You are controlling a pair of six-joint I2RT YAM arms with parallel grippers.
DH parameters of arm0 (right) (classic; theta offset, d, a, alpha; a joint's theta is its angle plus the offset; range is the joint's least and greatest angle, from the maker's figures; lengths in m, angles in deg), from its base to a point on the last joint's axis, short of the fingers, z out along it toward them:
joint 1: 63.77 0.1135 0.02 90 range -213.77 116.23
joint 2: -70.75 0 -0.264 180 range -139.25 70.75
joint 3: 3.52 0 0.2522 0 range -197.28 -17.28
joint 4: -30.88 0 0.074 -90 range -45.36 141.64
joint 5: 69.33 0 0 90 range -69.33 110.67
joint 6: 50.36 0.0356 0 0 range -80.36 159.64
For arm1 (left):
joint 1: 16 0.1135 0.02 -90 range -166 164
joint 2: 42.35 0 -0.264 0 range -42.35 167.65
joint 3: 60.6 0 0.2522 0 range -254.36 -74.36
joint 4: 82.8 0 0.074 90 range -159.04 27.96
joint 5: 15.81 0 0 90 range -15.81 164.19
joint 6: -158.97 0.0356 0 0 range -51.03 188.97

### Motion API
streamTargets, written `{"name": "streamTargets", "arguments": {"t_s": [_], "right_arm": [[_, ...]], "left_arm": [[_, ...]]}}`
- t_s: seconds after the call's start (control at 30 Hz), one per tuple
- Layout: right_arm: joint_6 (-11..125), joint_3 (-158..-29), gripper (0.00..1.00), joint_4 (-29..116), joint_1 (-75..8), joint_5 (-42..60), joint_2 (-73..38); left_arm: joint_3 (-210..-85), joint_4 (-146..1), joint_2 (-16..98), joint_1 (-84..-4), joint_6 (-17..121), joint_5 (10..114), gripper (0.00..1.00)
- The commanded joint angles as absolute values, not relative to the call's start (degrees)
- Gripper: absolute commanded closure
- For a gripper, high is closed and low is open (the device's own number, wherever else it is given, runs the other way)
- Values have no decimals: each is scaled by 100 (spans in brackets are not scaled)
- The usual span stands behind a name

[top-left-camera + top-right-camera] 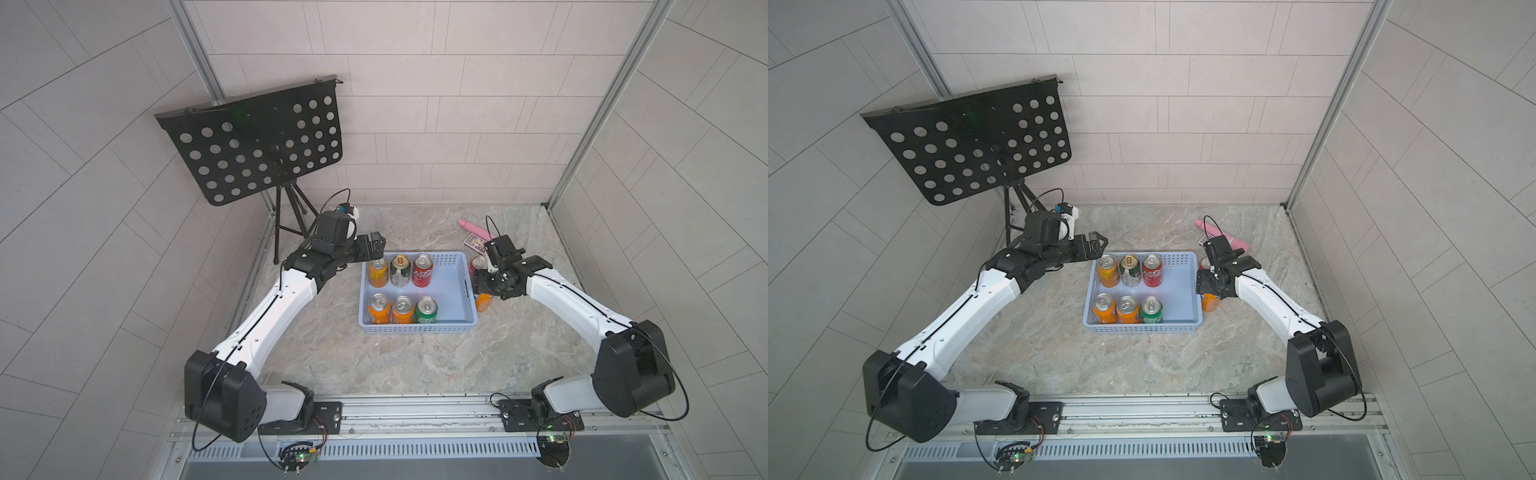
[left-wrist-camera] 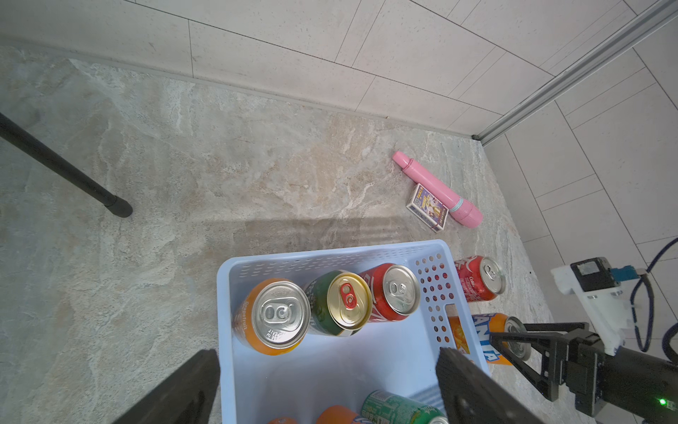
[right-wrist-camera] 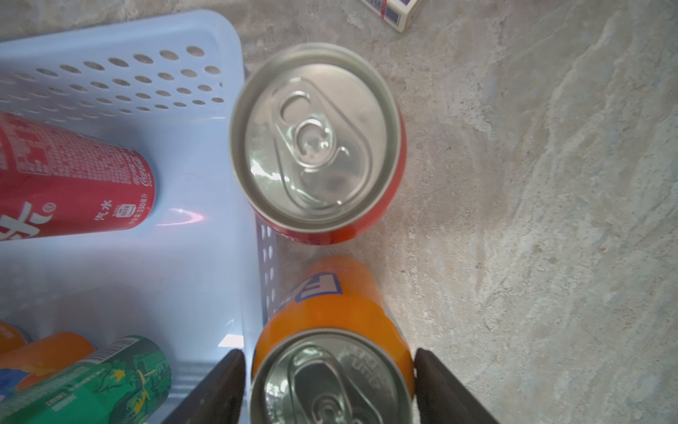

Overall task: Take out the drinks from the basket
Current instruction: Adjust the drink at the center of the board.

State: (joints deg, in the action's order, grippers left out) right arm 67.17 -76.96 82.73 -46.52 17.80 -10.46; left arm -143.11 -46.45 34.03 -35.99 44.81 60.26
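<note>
Beside the basket (image 1: 419,330), an orange can (image 3: 330,312) is flanked by the right gripper (image 3: 328,354), grip not discernible; release is judged in hand, and the spread left gripper (image 2: 326,354) is to be lowered onto the corner can (image 2: 273,315) inside.

— The basket (image 1: 451,291)?
— Light blue, perforated. Six upright cans in its 9 o'clock half: orange can (image 1: 377,273), green-and-white can (image 1: 400,271), red can (image 1: 422,271); nearer, corner orange can (image 1: 379,308), middle orange can (image 1: 402,310), green can (image 1: 426,310).
— Others?
— Outside red can (image 2: 478,279) and outside orange can (image 3: 330,308), upright beside its 3 o'clock wall.
</note>
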Motion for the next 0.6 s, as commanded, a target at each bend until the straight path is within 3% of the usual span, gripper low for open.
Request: {"name": "streamTargets", "arguments": {"t_s": [0.0,0.13,0.37,0.57], "right_arm": [[6740,-7758,17,8273,-4567,1932,-1022],[6708,-7809,10,8422,-4572,2026,-754],[6654,-8168,10,8773,-4567,2332,111],[6599,-9008,10,8885,-4556,1883,145]], "left_arm": [[-14329,-4633,3321,-3573,4516,6083,0],[-14327,-4619,3291,-3568,4515,6180,0],[-14316,-4567,3133,-3483,4542,6706,0],[-14672,-4566,3417,-3051,4373,6309,0]]}}
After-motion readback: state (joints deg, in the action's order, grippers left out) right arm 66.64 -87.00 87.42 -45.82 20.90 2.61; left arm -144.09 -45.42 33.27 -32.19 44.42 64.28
